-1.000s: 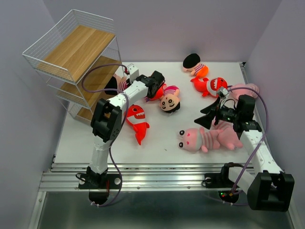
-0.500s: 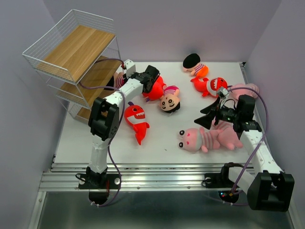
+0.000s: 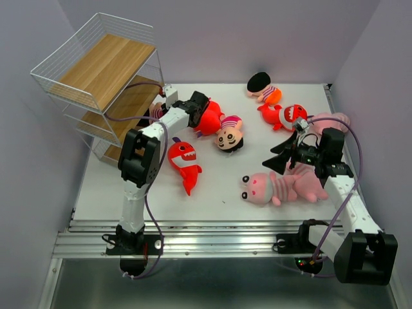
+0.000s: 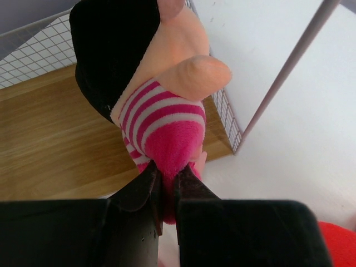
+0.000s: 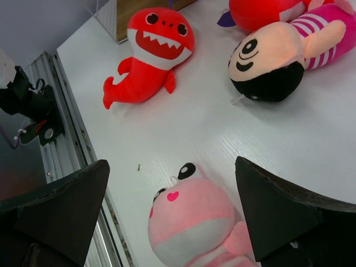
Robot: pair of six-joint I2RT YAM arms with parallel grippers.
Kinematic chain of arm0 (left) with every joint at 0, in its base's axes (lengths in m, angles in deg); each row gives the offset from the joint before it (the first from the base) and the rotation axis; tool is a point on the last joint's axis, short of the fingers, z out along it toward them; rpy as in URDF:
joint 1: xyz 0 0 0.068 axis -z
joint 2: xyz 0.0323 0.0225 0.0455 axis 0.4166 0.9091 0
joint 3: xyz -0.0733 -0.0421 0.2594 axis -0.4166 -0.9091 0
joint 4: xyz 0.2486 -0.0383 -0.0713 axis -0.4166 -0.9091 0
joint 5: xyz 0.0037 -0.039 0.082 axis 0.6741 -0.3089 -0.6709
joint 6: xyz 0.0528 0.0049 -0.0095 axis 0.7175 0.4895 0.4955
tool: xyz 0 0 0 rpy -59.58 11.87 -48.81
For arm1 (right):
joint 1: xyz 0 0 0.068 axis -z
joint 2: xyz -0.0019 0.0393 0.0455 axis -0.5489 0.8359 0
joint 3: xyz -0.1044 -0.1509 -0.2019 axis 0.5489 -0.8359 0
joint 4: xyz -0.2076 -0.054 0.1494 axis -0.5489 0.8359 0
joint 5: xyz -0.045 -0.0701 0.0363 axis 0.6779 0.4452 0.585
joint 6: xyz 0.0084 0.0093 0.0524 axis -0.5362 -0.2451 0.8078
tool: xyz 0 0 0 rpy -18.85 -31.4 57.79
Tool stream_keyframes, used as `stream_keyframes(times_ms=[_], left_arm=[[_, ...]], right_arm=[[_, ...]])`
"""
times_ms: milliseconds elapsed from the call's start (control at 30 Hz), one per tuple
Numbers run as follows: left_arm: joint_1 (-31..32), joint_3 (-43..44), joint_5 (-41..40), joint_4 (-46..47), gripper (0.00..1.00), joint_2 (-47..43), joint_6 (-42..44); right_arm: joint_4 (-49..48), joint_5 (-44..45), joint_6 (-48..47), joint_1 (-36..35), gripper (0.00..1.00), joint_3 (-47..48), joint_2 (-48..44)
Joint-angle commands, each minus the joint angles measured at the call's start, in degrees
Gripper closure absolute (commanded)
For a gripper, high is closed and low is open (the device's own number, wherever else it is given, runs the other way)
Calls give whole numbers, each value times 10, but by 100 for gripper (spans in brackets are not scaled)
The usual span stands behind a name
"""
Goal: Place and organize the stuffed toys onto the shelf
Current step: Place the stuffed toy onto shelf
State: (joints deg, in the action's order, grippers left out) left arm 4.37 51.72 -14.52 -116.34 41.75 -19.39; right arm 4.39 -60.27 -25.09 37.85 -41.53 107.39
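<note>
- Two pincers, two states: my left pincer is narrow, clamped on the pink lower end of a striped doll. My right pincer stands wide and holds nothing.
- Left wrist view only: the striped doll is at the edge of a wooden board of the shelf, with its dark head toward the wire mesh. That view does not show which tier this is.
- Top view only: my left arm reaches to the side of the shelf, near its middle board. The arm covers most of the striped doll, and the grip itself is hidden.
- Right wrist view only: a pink animal, a red shark and a second doll lie on the worktop.
- A red toy is cut off by the top edge there.
</note>
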Motion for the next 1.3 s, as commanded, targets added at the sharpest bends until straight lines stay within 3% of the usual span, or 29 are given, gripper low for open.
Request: stream_keyframes(times_ms=[0, 733, 1133, 1267], left_arm=[[-11, -18, -25, 9, 100, -9, -4], [-38, 4, -15, 63, 98, 37, 68], [-41, -1, 4, 48, 81, 46, 53], [-41, -7, 5, 46, 65, 38, 46]], right_arm=[[-27, -10, -5, 5, 0, 14, 1], [-27, -9, -10, 5, 0, 15, 11], [-27, -9, -11, 5, 0, 16, 14], [-28, -10, -11, 5, 0, 15, 15]])
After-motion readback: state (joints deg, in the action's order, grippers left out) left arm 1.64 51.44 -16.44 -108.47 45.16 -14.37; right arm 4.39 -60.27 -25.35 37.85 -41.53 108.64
